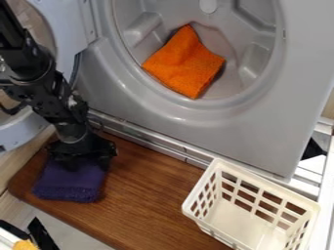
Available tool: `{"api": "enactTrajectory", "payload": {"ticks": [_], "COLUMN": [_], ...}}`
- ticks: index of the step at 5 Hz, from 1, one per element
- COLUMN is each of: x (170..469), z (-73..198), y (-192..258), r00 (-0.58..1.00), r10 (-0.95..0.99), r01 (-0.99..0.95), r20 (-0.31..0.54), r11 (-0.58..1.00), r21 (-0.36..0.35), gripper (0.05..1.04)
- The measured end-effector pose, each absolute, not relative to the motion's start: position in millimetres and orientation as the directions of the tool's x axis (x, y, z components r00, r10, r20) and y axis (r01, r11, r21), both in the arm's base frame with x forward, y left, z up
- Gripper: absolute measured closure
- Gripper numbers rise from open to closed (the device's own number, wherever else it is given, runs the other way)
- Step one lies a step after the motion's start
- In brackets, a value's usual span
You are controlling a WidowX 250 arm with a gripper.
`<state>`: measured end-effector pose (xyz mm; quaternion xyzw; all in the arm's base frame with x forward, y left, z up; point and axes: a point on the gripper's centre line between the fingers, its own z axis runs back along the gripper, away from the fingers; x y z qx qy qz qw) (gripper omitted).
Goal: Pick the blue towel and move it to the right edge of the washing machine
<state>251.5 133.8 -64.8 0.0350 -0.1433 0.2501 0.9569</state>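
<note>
At the left, my black gripper (81,149) hangs down over the wooden board, at the upper end of the blue towel. The towel (70,183) is dark purplish blue and lies folded on the board's left part, its upper end hidden beneath the gripper. Grey and front-facing, the washing machine (163,117) stands behind the board with its round opening at the top of the view.
An orange cloth (186,63) lies inside the drum. On the right, a white plastic basket (219,230) stands by the machine's lower edge. The open machine door (68,24) is at the upper left beside the arm. Brown board (147,205) extends between towel and basket.
</note>
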Motion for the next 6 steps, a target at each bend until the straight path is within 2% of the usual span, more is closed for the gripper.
{"api": "enactTrajectory", "payload": {"ticks": [2, 4, 5, 6], "x": [255.3, 261.4, 263.1, 262.8], "z": [-34.7, 9.5, 20.5, 19.9], "y": [120.7, 105.0, 100.4, 100.3], "r00": [0.834, 0.819, 0.814, 0.818], "r10": [0.429, 0.369, 0.364, 0.359], "r01": [-0.466, -0.438, -0.429, -0.424], "r20": [0.347, 0.44, 0.452, 0.449], "r11": [0.884, 0.897, 0.902, 0.904], "r21": [0.028, 0.063, 0.046, 0.049], "gripper": [0.085, 0.084, 0.085, 0.084]}}
